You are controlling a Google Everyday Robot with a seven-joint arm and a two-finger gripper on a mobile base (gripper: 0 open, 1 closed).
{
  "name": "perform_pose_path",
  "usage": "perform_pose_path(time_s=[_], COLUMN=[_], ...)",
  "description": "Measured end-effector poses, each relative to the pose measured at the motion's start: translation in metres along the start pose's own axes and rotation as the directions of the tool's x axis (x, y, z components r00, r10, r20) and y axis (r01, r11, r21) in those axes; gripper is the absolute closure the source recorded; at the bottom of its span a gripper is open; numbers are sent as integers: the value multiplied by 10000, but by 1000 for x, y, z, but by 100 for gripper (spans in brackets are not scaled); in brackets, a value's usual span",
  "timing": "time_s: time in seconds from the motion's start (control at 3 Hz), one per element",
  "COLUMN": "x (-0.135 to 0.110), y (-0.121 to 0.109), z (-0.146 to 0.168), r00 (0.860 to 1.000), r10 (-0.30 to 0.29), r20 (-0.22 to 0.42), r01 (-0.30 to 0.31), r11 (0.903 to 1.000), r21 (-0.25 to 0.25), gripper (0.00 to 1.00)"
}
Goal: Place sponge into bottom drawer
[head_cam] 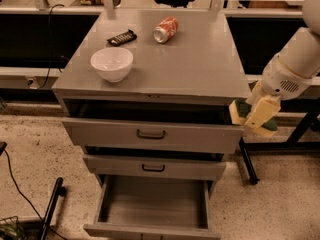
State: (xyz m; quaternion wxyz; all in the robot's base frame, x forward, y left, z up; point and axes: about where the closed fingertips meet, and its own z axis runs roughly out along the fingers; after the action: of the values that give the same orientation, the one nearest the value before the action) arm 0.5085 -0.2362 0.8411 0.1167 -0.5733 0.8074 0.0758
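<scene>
Sponge [243, 110] clamped in claw [254, 116], right of cabinet, bottom drawer [152, 204] open.

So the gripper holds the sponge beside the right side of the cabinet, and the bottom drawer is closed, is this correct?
Not quite: the camera view shows the bottom drawer pulled open, not closed. The rest is right: the gripper holds the sponge beside the right side of the cabinet.

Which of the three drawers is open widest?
The bottom drawer: its grey inside shows; the top drawer and middle drawer barely stick out. The gripper holds the sponge right of the cabinet.
</scene>
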Motion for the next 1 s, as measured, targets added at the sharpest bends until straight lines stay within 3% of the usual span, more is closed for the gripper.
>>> perform_pose_path(time_s=[0.33, 0.67, 1.0], x=[-16, -42, -35], y=[40, 91, 110], z=[18, 51, 68], r00=[9772, 9133, 8682], r10=[1312, 2156, 2979], r20=[1667, 3457, 3969], r01=[-1242, -1802, -2551], r11=[9909, 9748, 9539], r21=[-514, -1319, -1581], gripper=[100, 100, 100])
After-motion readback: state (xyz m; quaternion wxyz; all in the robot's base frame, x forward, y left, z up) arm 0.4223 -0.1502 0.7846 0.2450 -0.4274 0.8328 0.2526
